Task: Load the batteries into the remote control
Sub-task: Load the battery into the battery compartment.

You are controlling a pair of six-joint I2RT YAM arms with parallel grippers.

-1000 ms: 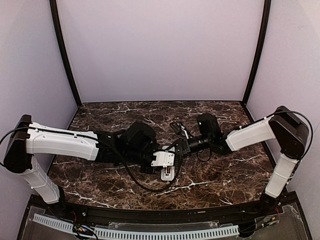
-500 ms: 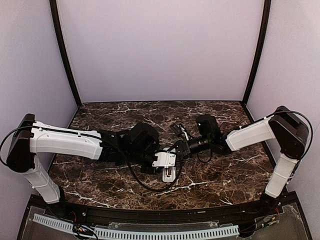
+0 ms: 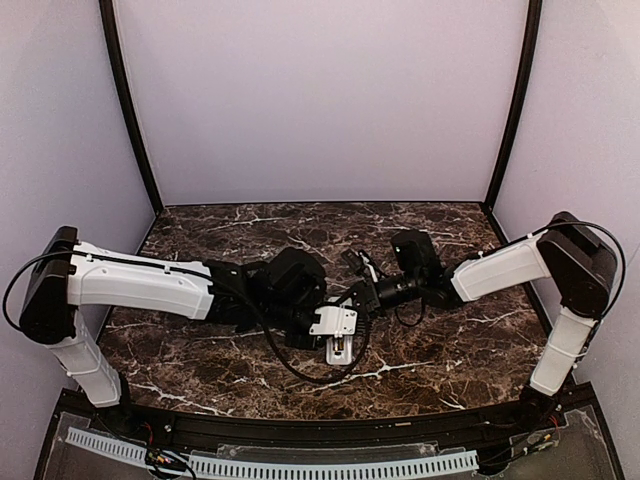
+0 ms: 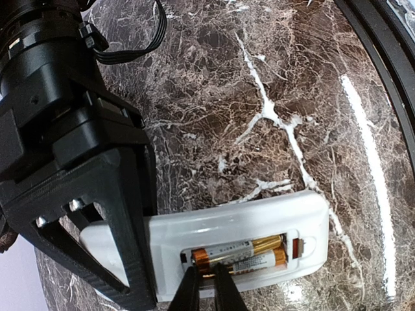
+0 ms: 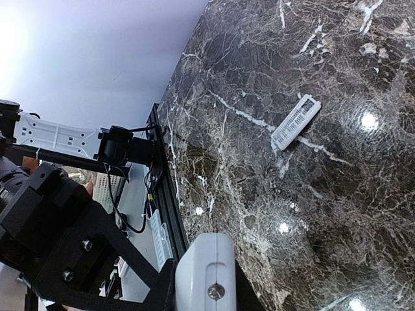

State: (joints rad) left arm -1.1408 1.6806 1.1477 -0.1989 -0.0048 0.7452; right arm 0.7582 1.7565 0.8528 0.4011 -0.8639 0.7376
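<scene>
The white remote control (image 4: 259,223) is held back-up above the marble, two batteries (image 4: 243,254) side by side in its open compartment. My left gripper (image 4: 207,285) is shut, its fingertips resting on the copper-coloured end of the nearer battery. In the left wrist view the black fingers (image 4: 133,240) of my right gripper clamp the remote's other end. The right wrist view shows the remote's end (image 5: 204,272) held in my right gripper (image 5: 202,291). From above, both grippers meet at the remote (image 3: 340,349) mid-table.
A smaller flat white plastic piece (image 5: 296,122) lies alone on the marble beyond the right gripper. The table's black front rail (image 4: 382,71) runs close to the remote. Purple walls enclose the table (image 3: 230,230) at the back and sides.
My left arm has shifted a little to the right toward the remote, and its jaws have closed. The right arm and the remote have stayed put.
</scene>
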